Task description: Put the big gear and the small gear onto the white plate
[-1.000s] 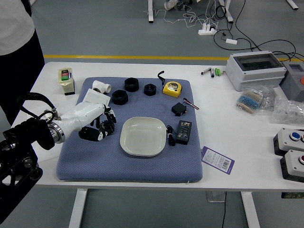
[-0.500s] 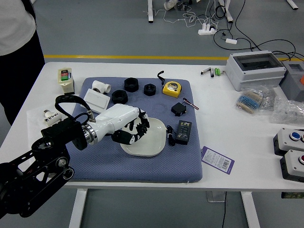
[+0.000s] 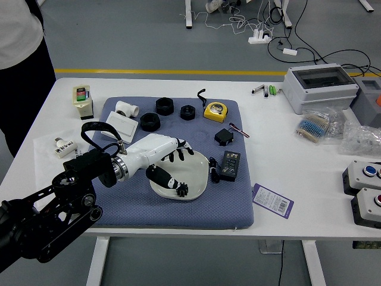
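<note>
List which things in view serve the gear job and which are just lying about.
Job: left hand; white plate; dark piece on it, probably a gear.
Lying about: tape measure; white bottle; purple card; black box; black rings, seemingly.

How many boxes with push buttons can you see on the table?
2: a blue-button box at right on the table, and a red-button box just nearer the camera.

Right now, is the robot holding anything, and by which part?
Nothing appears held: the left hand has its fingers spread away from its thumb, and the black gear is on the white plate by the thumb's tip.
</note>
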Motion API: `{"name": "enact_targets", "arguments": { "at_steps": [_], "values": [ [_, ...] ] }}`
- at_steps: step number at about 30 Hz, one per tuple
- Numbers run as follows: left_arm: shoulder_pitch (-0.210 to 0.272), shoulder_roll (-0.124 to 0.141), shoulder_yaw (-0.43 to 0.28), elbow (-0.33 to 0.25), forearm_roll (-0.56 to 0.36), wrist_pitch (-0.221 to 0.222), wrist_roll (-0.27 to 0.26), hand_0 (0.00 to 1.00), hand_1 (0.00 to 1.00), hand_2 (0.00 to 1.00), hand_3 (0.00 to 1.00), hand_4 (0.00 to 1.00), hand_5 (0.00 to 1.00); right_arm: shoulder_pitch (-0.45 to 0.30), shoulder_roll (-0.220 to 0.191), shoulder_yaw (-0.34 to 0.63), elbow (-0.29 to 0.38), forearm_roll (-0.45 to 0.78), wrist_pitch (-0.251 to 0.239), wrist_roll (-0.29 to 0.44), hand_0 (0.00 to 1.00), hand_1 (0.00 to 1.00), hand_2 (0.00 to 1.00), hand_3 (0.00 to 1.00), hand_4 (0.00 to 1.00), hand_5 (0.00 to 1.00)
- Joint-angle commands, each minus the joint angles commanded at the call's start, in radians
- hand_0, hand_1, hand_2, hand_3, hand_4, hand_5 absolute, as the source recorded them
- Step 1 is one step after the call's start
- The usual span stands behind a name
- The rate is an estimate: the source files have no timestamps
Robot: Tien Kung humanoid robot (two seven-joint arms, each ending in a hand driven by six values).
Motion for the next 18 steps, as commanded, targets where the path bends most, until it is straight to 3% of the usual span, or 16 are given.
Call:
{"name": "enact_targets", "arguments": {
  "at_steps": [5,6,17,18],
  "values": [
    [0.01,0.007,-0.035,-0.032,0.015,0.003,-0.008,0.415,0.57,0.684,0.792,0.998,0.479,-0.004,0.0,0.0,0.0,0.0,0.0,0.0,0.62,0.639,0.737,0.543,0.737,0.694],
    [0.019,0.018,-0.059,-0.048,0.034,-0.019,-0.005,0.433,0.58,0.69,0.793,0.998,0.318,-0.006,0.0,0.002,0.0,0.0,0.0,0.0,0.62,0.639,0.737,0.544,0.737,0.694],
    [0.091,0.113,-0.228,-0.076,0.117,-0.178,0.05,0.487,0.641,0.732,0.81,0.998,0.254,-0.016,0.003,0.0,-0.002,0.004,-0.001,0.0,0.621,0.64,0.737,0.544,0.737,0.694],
    [0.096,0.125,-0.234,-0.073,0.119,-0.189,0.051,0.54,0.667,0.768,0.835,0.998,0.226,-0.017,0.003,0.0,-0.002,0.005,-0.002,0.001,0.62,0.64,0.737,0.544,0.738,0.697]
  ]
}}
